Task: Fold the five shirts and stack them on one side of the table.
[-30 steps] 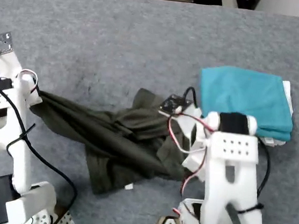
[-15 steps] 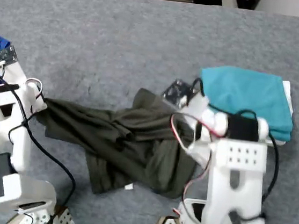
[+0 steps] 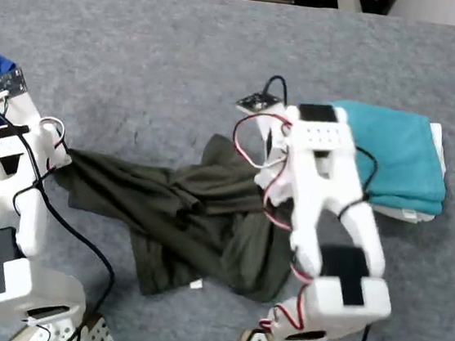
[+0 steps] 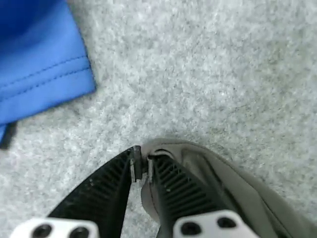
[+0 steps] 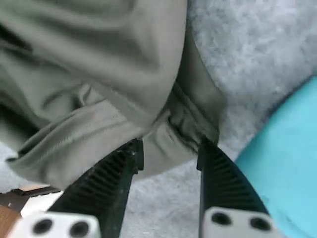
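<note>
Within the last second the right arm has been swung forward from the near edge. The right gripper (image 5: 171,148) is now held over the right-hand edge of the olive shirt (image 3: 193,220), just beside the folded teal shirt (image 3: 393,156). Its jaws are spread, and a bunched hem of olive cloth is seen between them, not yet nipped. The left gripper (image 4: 141,166) has been shifted only slightly. It is pressed together on a thin edge of the same shirt at its left end, near a blue shirt (image 4: 34,54). A second hold is judged to be in preparation, so that the garment can be stretched flat; no fold has been made in it.

The olive shirt is left crumpled in the middle of the table (image 3: 142,54) and is drawn into long ridges toward the left gripper. Its cloth is seen as thin, soft and matte. At the right side, the teal shirt is laid as a neat rectangle on a white folded cloth (image 3: 438,137). The table is covered with a grey, felt-like nap.
</note>
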